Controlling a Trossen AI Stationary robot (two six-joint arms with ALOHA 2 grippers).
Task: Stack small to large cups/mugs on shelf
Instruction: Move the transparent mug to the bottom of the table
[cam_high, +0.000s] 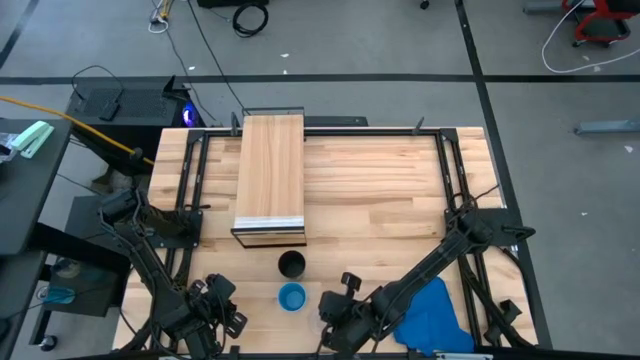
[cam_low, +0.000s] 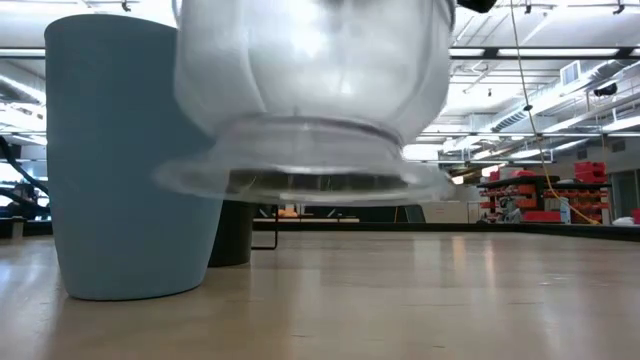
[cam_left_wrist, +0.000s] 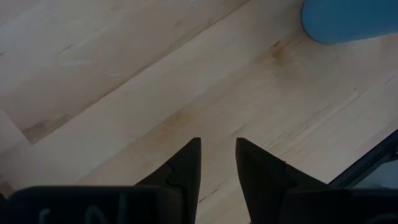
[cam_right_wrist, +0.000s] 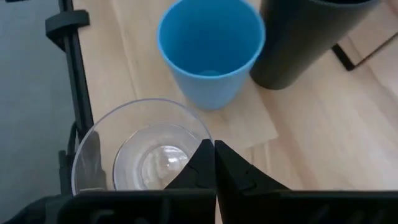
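Note:
The small clear plastic cup (cam_right_wrist: 140, 155) is in my right gripper (cam_right_wrist: 215, 163) near the table's near edge, and it fills the low view (cam_low: 310, 90). Just beyond it stands the blue cup (cam_right_wrist: 211, 43) (cam_high: 291, 297), bottom on the table, mouth up. The tall black cup (cam_right_wrist: 305, 37) (cam_high: 291, 263) stands upright behind that. The light-wood shelf (cam_high: 270, 170) lies farther back, with its pale front edge facing the cups. My left gripper (cam_left_wrist: 217, 146) (cam_high: 222, 305) is open over bare wood, to the left of the blue cup (cam_left_wrist: 351, 18). My right gripper pinches the clear cup's rim (cam_right_wrist: 198, 134) on the side toward the blue cup, one finger (cam_right_wrist: 200, 163) inside the cup and the other outside. The cup's open mouth faces the wrist camera. In the low view the cup's lower edge (cam_low: 300, 185) hangs clear above the tabletop.
A crumpled blue cloth (cam_high: 435, 318) lies on the table's near right corner, under the right arm. Black frame rails (cam_high: 190, 180) run along both sides of the table, and one bar (cam_right_wrist: 74, 56) stands close to the clear cup. Bare wood (cam_high: 380, 200) spreads right of the shelf.

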